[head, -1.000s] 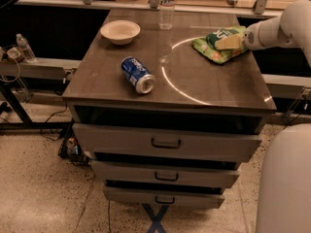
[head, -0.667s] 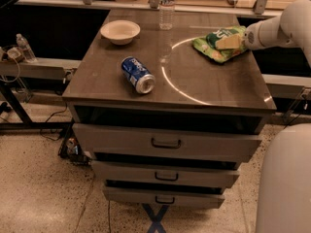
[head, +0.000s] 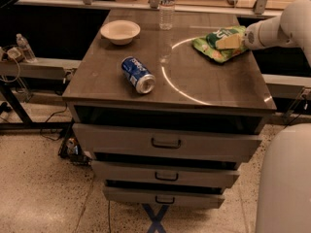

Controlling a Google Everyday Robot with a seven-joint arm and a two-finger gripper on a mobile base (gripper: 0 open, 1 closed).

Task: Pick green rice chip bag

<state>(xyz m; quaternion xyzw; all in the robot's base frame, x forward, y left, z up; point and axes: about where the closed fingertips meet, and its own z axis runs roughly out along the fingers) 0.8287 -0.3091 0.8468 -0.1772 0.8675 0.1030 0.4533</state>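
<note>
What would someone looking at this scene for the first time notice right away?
The bright green rice chip bag at the far right of the drawer cabinet's top stands out most, with the robot's gripper reaching in from the right and resting on it. Next comes the blue can lying on its side near the front left. A white bowl and a clear water bottle stand further back.

Camera looks down on cabinet point(head: 121, 141) front, tool point(head: 231, 41) upper right.
</note>
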